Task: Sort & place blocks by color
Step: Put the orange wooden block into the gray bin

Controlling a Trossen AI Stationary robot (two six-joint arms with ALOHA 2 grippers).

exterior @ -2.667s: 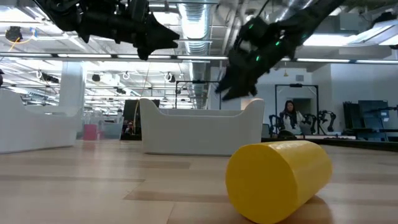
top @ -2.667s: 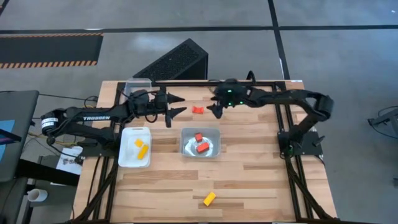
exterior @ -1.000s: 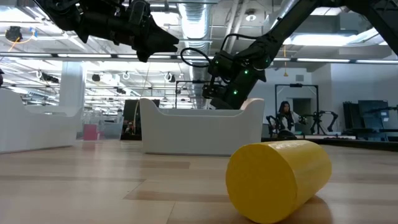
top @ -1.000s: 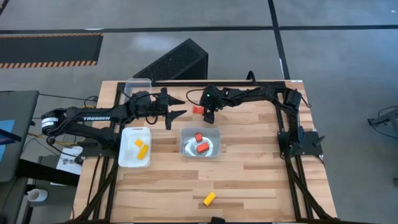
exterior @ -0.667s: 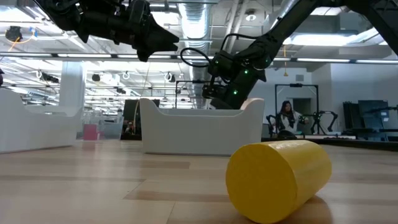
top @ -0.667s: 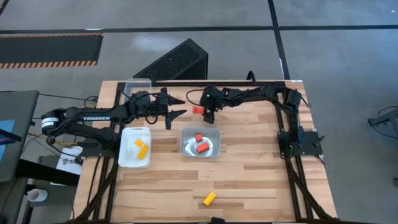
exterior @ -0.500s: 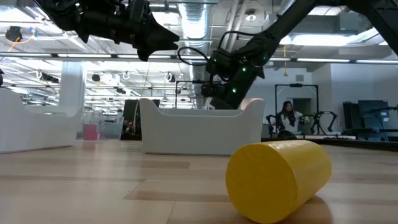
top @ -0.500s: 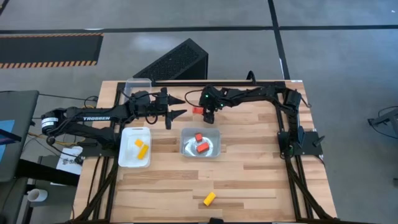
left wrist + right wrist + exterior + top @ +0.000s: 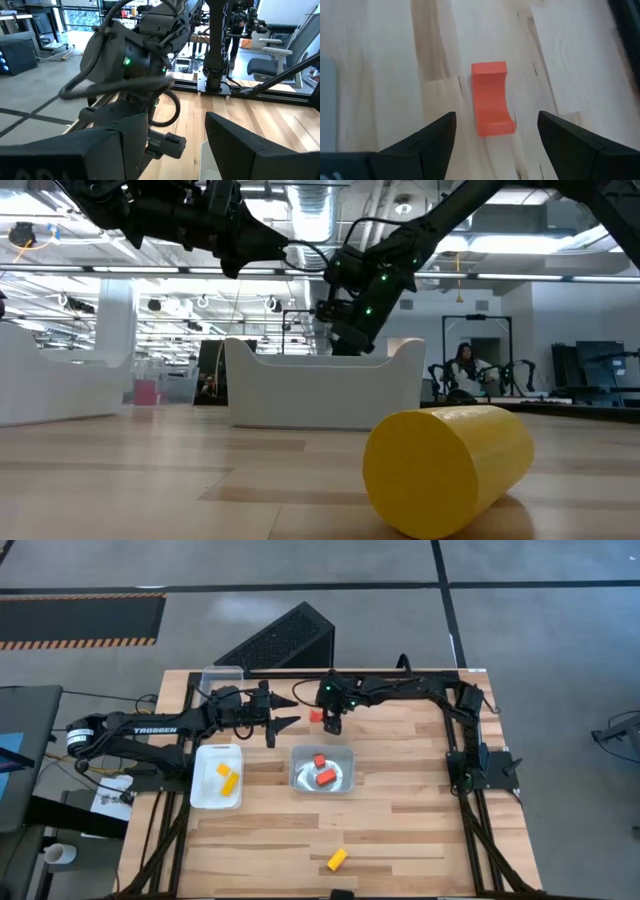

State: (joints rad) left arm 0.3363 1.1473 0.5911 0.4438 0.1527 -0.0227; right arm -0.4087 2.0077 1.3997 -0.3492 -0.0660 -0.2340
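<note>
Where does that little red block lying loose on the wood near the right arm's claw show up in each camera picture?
High view: red block on the table's far side, beside the right gripper.
Low view: not visible.
Left wrist view: not visible.
Right wrist view: red block mid-picture, on bare wood ahead of the open fingers.
Shared landmark: the right gripper.

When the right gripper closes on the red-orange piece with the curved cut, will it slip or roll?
The red-orange piece lies flat on the table, so it probably will not roll. It looks rigid. Its concave side might make the open right gripper seat unevenly.
</note>
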